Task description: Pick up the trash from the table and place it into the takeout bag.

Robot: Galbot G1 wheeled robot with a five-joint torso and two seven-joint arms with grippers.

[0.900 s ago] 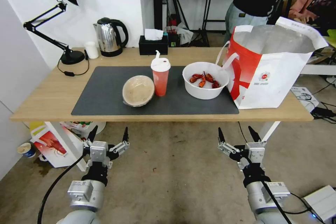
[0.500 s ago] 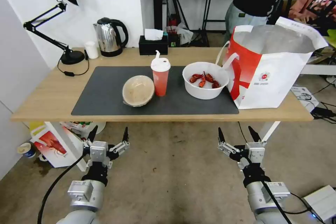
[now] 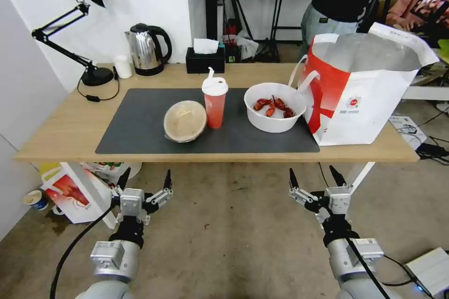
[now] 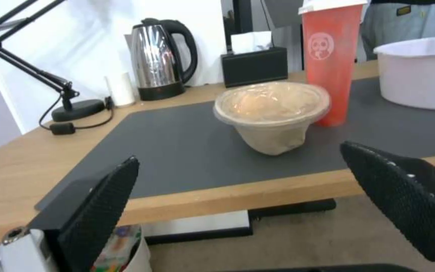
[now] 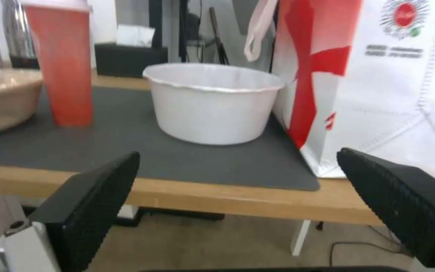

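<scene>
Edging up and slightly inward below the table [image 3: 61, 145], the right gripper [image 3: 313, 177] spreads empty toward the white bowl [image 3: 274, 107] ahead, takeout bag [image 3: 369, 103] just beyond, suggesting the first pick begins, while the left gripper [image 3: 145, 178] waits splayed.

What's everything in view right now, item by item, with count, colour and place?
Table: one, light wood, white legs.
Mat: one, dark grey, on table.
Tan paper bowl: one, on mat.
Drink cup: one, red, white lid, beside tan bowl.
White bowl: one, red shells inside, next to bag.
Takeout bag: one, white-red, open, table's right end.
Tissue box: one, black, back edge.
Kettle: one, steel.
Small cup: one, white.
Lamp: one, black.
Left gripper: open, below table edge.
Right gripper: open, below table edge.
</scene>
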